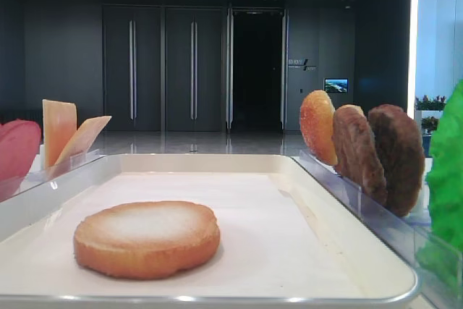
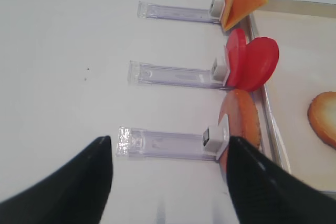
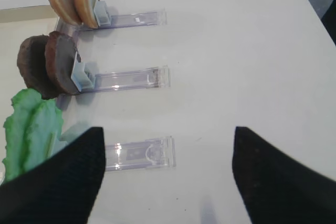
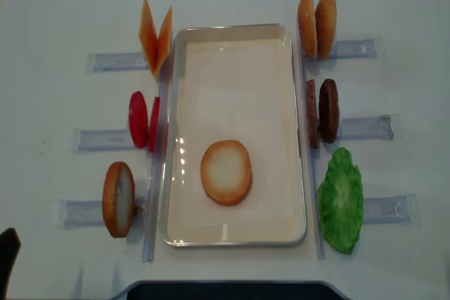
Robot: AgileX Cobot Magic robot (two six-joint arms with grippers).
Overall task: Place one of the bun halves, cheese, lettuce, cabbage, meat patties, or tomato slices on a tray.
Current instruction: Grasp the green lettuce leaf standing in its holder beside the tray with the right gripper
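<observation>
- One bun half [image 4: 226, 172] already lay flat in the tray [image 4: 232, 36], toward its near end, so the step in hand was judged to be fetching the next ingredient from the racks on either side.
- On the left side, cheese [image 4: 155, 38] stood at the far rack, tomato slices [image 4: 143, 119] in the middle one, and a single bun [image 4: 118, 199] on edge in the near one, all just beside the tray's left rim.
- The left gripper [image 2: 168, 182] hung with its fingers spread wide, holding nothing, above the near left rack [image 2: 163, 144] with that bun [image 2: 240, 125] ahead of it.
- A good pick there would have called for straddling a piece across its thin edge and lifting it straight up out of the slot before swinging over.
- The tray's far half was bare, so a new piece was best set down apart from the bun half, or squarely on it if stacking.
- On the right side stood two buns [image 4: 316, 26], then the patties [image 4: 322, 112], then lettuce [image 4: 341, 200] nearest.
- The right gripper [image 3: 168, 177] was also spread wide and empty, over the near right rack [image 3: 139, 153], with lettuce [image 3: 29, 129] at its left.
- Lettuce looked floppy, so a grip low near the holder was judged safer than one at the leaf's edge.
</observation>
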